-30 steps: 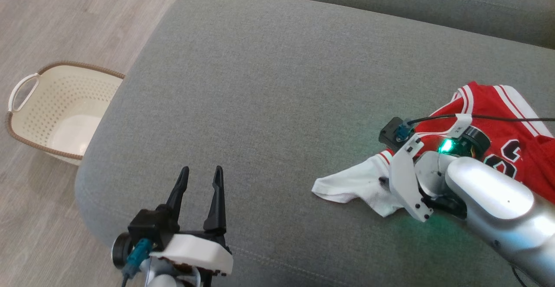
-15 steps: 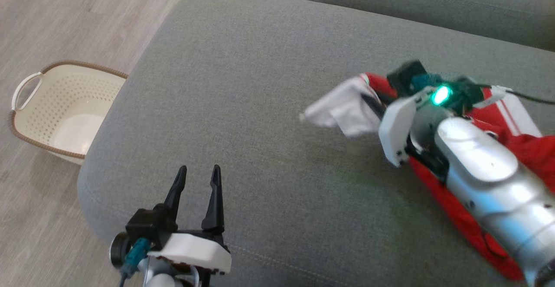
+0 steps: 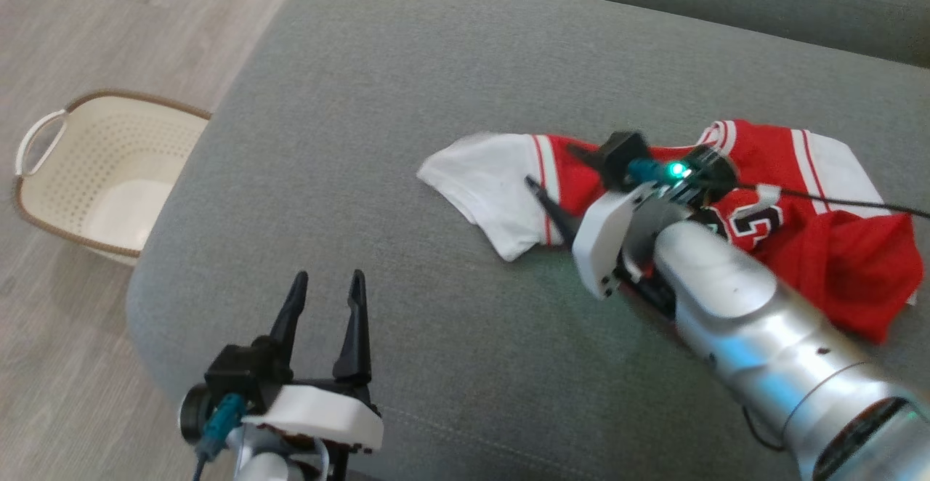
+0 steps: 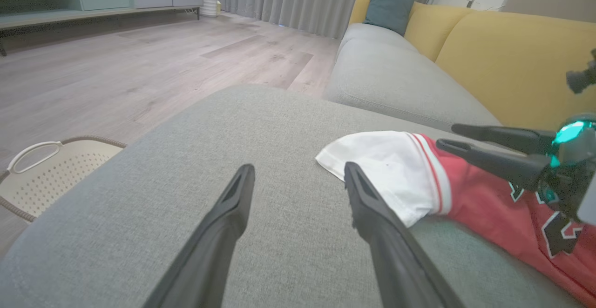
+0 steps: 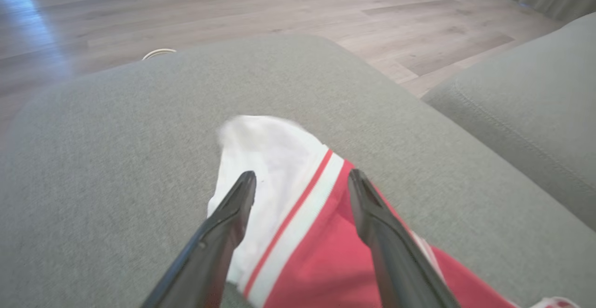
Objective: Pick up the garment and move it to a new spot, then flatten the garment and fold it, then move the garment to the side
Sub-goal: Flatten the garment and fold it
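My right hand (image 3: 552, 168) has just let go, fingers apart over the garment (image 3: 821, 248), which now lies rumpled on the sofa cushion (image 3: 436, 67) nearer its middle than before, so relocation looks done and flattening comes next, my left hand (image 3: 328, 277) idle, fingers apart.

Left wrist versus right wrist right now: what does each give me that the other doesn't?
Left wrist: the left gripper, open; the right gripper side-on over the jersey; the yellow backrest. Right wrist: the look down between the right fingers, apart, with the red-and-white stripe between them. Both: the white sleeve, grey cushion, wood floor.
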Available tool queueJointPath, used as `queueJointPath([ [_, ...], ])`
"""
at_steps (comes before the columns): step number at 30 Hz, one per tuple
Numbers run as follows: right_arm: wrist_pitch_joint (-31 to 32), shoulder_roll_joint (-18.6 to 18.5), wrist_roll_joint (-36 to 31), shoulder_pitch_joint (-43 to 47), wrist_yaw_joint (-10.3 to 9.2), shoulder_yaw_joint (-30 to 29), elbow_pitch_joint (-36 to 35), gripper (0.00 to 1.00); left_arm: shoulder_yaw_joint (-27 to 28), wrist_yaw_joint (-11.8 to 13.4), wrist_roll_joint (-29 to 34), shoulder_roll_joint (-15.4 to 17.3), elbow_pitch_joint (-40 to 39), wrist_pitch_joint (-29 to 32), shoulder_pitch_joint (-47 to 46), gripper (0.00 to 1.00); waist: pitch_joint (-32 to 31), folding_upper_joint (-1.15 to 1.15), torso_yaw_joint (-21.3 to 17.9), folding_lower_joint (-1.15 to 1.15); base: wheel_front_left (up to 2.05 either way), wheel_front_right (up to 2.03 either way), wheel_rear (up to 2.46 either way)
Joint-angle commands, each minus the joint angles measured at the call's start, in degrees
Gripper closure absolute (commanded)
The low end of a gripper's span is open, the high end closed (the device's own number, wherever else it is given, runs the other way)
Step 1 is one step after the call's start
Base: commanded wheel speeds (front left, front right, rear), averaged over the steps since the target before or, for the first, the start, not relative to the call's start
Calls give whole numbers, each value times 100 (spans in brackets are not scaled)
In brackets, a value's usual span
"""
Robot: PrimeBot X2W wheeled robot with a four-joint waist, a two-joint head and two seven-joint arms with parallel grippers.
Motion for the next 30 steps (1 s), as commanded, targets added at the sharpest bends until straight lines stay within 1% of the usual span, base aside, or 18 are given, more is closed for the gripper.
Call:
queueJointPath([
  [1, -88, 134, 67, 33, -5, 82, -81, 0, 205, 33, 64, -27, -205, -70, -273, 0, 8, 0, -72, 0, 0, 0, 0],
  [4, -213, 156, 268, 55, -5, 260, -99, 0, 246, 28, 77, -27, -198, -70, -254, 0, -9, 0, -253, 0, 0, 0, 0],
  [8, -472, 39, 567, 63, -5, 166, -161, 0, 306, 29, 95, -27, -220, -70, -227, 0, -41, 0, -570, 0, 0, 0, 0],
  [12, -708, -148, 787, 250, -5, -165, -224, 0, 360, 30, 113, -27, -246, -70, -182, 0, -92, 0, -901, 0, 0, 0, 0],
  [15, -855, -349, 865, 571, -5, -501, -309, 0, 378, 35, 123, -27, -275, -70, -143, 0, -123, 0, -1119, 0, 0, 0, 0],
  [16, -895, -428, 871, 709, -5, -620, -353, 0, 383, 37, 126, -27, -284, -70, -133, 0, -126, 0, -1187, 0, 0, 0, 0],
  [17, -895, -428, 871, 709, -5, -620, -353, 0, 383, 37, 126, -27, -284, -70, -133, 0, -126, 0, -1187, 0, 0, 0, 0],
  [20, -959, -658, 872, 1212, -5, -959, -530, 0, 399, 39, 135, -27, -304, -70, -96, 0, -133, 0, -1369, 0, 0, 0, 0],
  [25, -864, -1025, 773, 2041, -5, -1471, -1043, 0, 408, 39, 135, -27, -319, -70, -56, 0, -110, 0, -1588, 0, 0, 0, 0],
  [30, -370, -1168, 584, 2545, -5, -1900, -1795, 0, 395, 16, 137, -27, -303, -70, -52, 0, -95, 0, -1725, 0, 0, 0, 0],
])
